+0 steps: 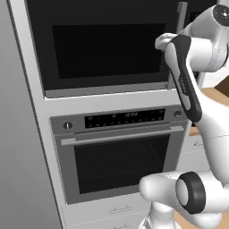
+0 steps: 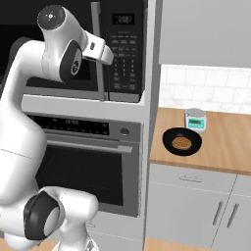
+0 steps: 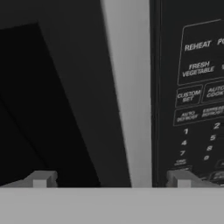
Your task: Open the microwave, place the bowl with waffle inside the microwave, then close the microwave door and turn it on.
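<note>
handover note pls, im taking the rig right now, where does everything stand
Tool: open, holding nothing, fingertips either side of the long grey vertical bar handle, not closed on it.
Large black built-in microwave: its wide black door is shut.
Small round black bowl with the orange-brown waffle: on the wooden counter, right of the oven column.
Done: tool lined up at handle.
Left: grip, open door, load bowl, close, start.

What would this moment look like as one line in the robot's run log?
step: reaching for handle | microwave door: shut | fingers: open, either side of handle | bowl: on counter, waffle inside
</note>
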